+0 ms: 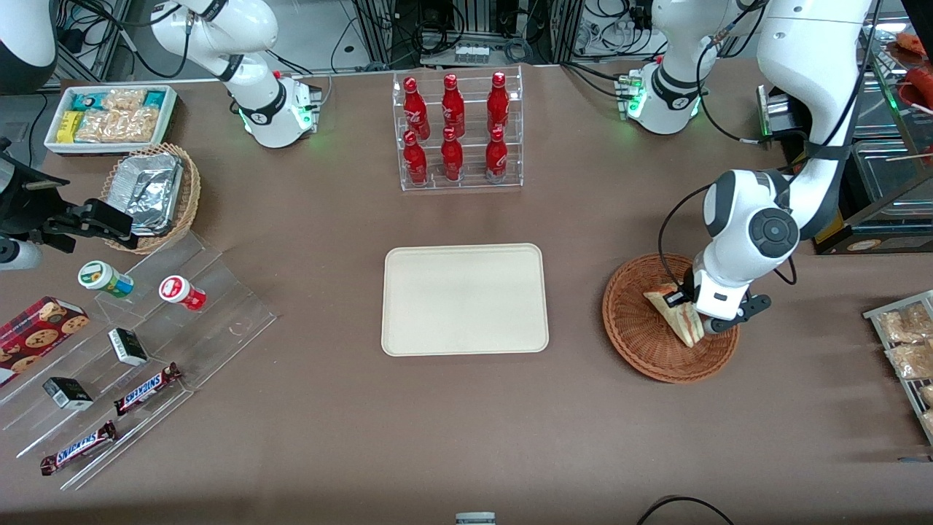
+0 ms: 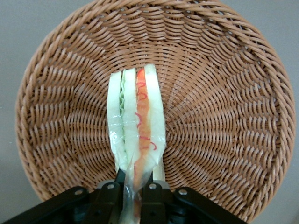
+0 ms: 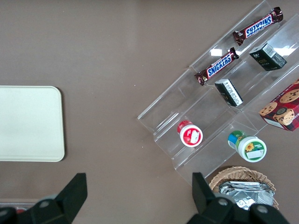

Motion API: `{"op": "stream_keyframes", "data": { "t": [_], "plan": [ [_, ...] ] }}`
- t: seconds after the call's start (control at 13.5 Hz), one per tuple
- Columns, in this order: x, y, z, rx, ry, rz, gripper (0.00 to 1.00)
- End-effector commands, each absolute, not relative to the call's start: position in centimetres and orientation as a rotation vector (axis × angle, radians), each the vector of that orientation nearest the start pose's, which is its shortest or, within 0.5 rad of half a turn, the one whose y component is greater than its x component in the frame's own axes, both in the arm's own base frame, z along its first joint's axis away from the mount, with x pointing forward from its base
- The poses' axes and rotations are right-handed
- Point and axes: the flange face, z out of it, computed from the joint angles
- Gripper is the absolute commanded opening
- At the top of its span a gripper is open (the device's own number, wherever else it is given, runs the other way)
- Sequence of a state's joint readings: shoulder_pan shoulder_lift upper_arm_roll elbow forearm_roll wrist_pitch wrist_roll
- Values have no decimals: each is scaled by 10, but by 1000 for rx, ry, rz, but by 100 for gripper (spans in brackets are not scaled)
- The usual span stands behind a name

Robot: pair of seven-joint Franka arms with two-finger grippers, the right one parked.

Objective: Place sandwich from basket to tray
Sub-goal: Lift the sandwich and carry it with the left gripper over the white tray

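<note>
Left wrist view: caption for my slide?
Tool shut on the sandwich, over the basket.

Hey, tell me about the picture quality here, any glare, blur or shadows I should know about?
Front view: even, soft lighting; the gripper sits over the basket, shut on the sandwich, casting little shadow. Left wrist view: sandwich sharp, its clear wrap shining slightly. Right wrist view: bright glare on the clear display steps; the tray looks evenly lit.

Brown table (image 1: 328,452) filling most of the view, even overhead light glinting off clear acrylic steps (image 1: 211,306) nr one edge, black cables (image 1: 503,29) & metal racks running along the edge farthest from the front cam
</note>
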State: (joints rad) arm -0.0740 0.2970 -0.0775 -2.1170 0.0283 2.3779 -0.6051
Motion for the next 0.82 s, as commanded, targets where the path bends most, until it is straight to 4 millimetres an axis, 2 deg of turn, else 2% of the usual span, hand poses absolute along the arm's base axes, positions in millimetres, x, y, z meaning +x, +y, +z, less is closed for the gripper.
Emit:
{"op": "stream_keyframes", "data": {
  "t": [0.0, 0.15, 0.37, 0.74],
  "plan": [
    [579, -89, 302, -3037, -642, 75, 0],
    [589, -96, 324, -3015, -539, 113, 0],
    [592, -126, 355, -3031, -274, 187, 0],
    [581, -197, 364, -3064, 109, 176, 0]
  ]
}}
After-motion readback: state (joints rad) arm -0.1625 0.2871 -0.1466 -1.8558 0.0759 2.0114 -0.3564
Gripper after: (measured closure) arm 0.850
